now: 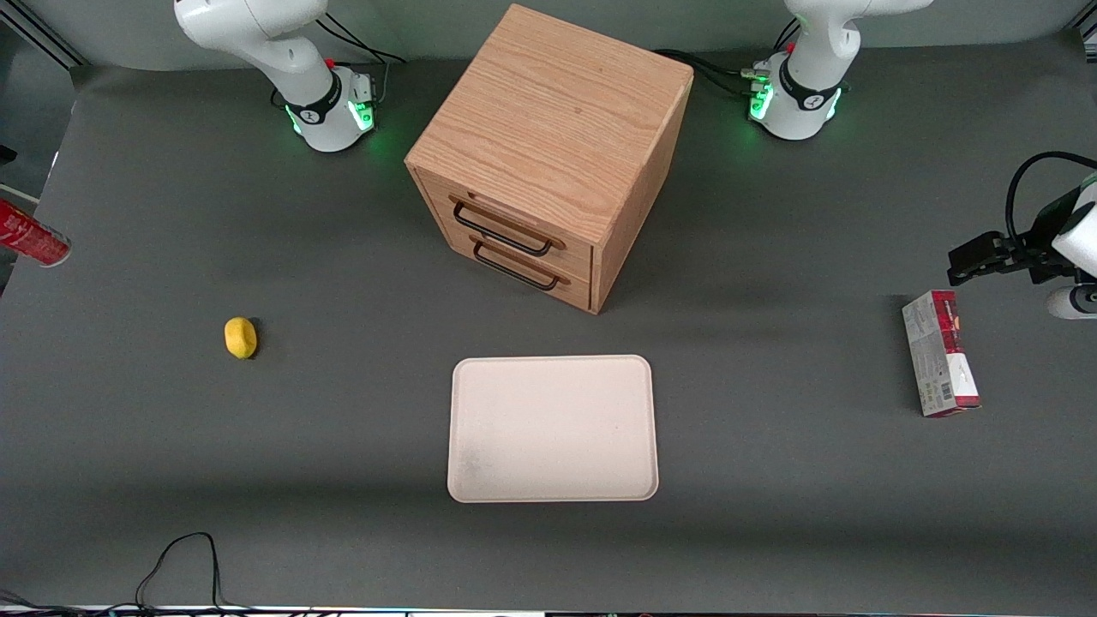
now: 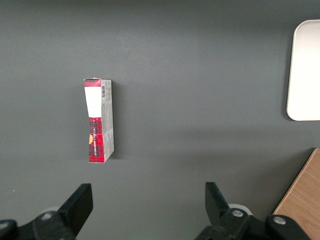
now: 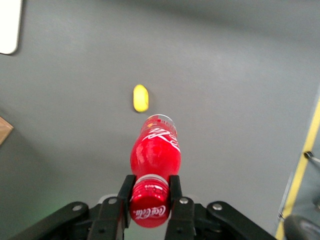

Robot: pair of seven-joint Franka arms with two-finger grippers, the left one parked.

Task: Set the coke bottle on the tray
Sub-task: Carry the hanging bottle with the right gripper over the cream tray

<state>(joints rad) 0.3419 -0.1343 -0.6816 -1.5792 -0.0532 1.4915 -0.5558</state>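
Red coke bottle (image 1: 32, 236) aloft at my end of the table, tray (image 1: 553, 428) waiting mid-table.

Front view: a yellow lemon-like lump (image 1: 241, 338) lies between bottle and tray; the wooden drawer cabinet (image 1: 548, 154) stands farther from the camera than the tray, a carton (image 1: 940, 365) toward the parked arm's end. Wrist view: my gripper (image 3: 149, 196) pinches the bottle's neck just under the cap — lump (image 3: 140, 98) on the table below.

Glossy red coke bottle (image 3: 155, 155) with white script and red cap, clamped between the black gripper (image 3: 149, 192) jaws. Yellow oval object (image 3: 140, 98) lies below. Pale cream tray (image 1: 553, 427).
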